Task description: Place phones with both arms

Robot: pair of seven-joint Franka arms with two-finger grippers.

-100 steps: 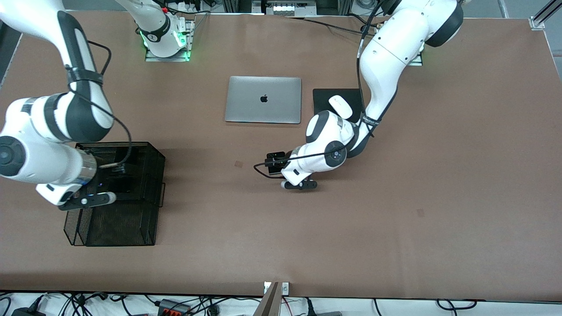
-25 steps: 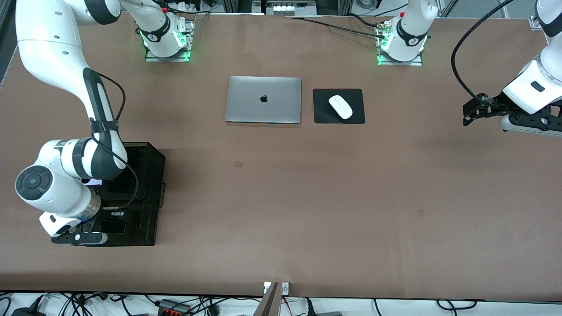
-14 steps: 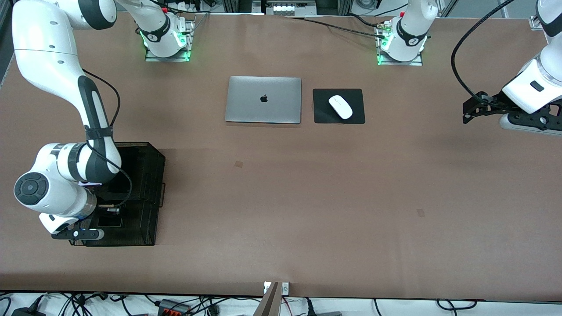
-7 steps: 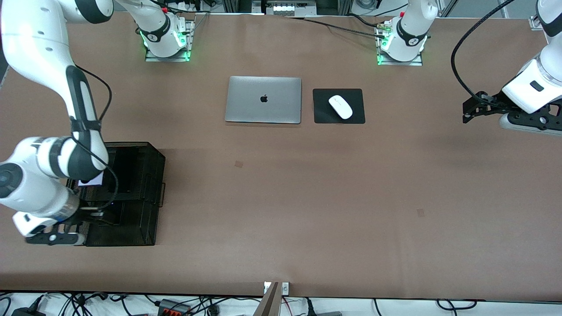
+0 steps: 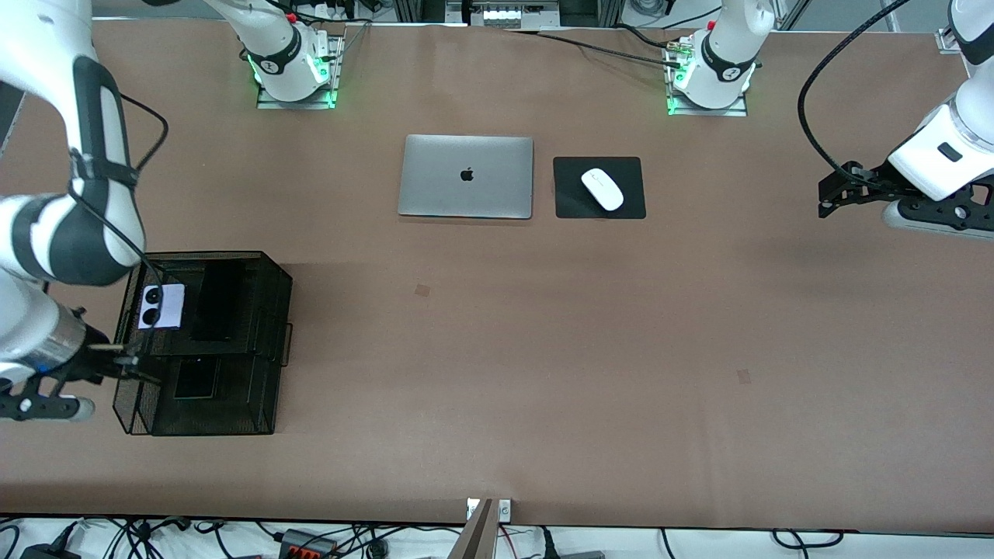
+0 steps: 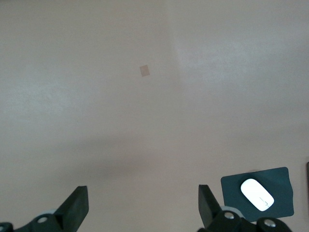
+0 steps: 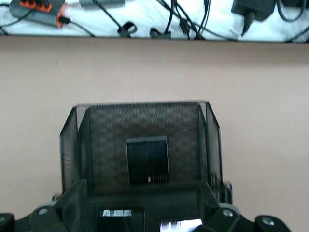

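At the bench's right-arm end, the right claw (image 5: pixel 46 404), apparently wide and empty, is hanging beside the black mesh organiser (image 5: pixel 276 310); lifting straight avoids its rim, while the left claw (image 6: pixel 142 212) is waiting wide.

Right gripper (image 5: pixel 35 404) half cut by front view's edge; fingertips visible there. Left gripper (image 5: pixel 936 217) partly cut by same view's edge, jaw gap unreadable there. Long black phone (image 5: pixel 220 307) barely separable from dark mesh organizer (image 5: pixel 281 310). Two phones at right wrist view's edge cropped, blurred. Mouse pad (image 6: pixel 285 193) partly hidden by a finger in left wrist view.
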